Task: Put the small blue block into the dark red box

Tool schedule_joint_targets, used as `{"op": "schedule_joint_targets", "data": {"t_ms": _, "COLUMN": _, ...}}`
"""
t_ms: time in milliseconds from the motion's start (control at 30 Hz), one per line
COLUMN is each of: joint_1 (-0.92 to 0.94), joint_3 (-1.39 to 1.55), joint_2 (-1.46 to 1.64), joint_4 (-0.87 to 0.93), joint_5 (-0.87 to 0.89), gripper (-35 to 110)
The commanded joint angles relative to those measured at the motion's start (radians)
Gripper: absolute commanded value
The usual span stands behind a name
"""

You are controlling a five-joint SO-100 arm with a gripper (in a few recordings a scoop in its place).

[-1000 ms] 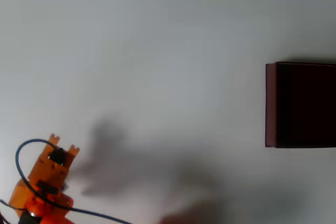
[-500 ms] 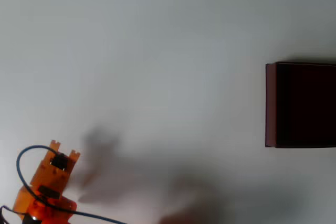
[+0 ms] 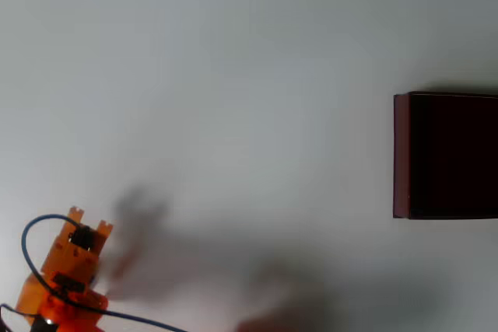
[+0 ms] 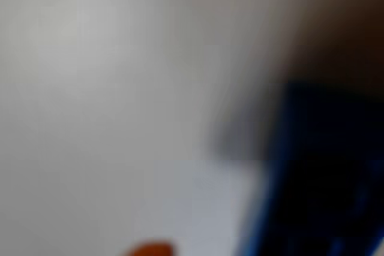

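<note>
Orange arm [image 3: 66,270] with a thin blue cable [image 3: 31,227] looping off it, on a plain pale grey table [image 3: 233,75]. The box [image 3: 446,155]: maroon walls, near-black inside. Up close, a blurred dark blue shape [image 4: 318,178].

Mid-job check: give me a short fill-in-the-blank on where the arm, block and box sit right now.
1. In the overhead view the dark red box lies at the ____ edge of the picture.
2. In that view the orange arm is in the lower ____ corner.
3. Close in the blurred wrist view, the small blue block is ____ in colour.
4. The table is ____ in colour.

Missing words: right; left; blue; white
</note>
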Motion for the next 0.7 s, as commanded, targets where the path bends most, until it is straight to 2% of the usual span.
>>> {"op": "schedule_joint_targets", "data": {"t_ms": 0, "joint_1": -0.017, "joint_3": 0.006, "joint_2": 0.006, "joint_4": -0.025, "joint_5": 0.646, "gripper": 26}}
{"op": "schedule_joint_targets", "data": {"t_ms": 200, "joint_1": -0.012, "joint_3": 0.048, "joint_2": -0.012, "joint_4": -0.101, "joint_5": 0.634, "gripper": 25}}
{"op": "schedule_joint_targets", "data": {"t_ms": 333, "joint_1": -0.012, "joint_3": 0.181, "joint_2": 0.002, "joint_4": -0.302, "joint_5": 0.607, "gripper": 19}}
{"op": "schedule_joint_targets", "data": {"t_ms": 400, "joint_1": -0.008, "joint_3": 0.245, "joint_2": 0.009, "joint_4": -0.379, "joint_5": 0.561, "gripper": 2}}
{"op": "schedule_joint_targets", "data": {"t_ms": 667, "joint_1": 0.028, "joint_3": 0.281, "joint_2": 0.046, "joint_4": -0.337, "joint_5": 0.448, "gripper": 0}}
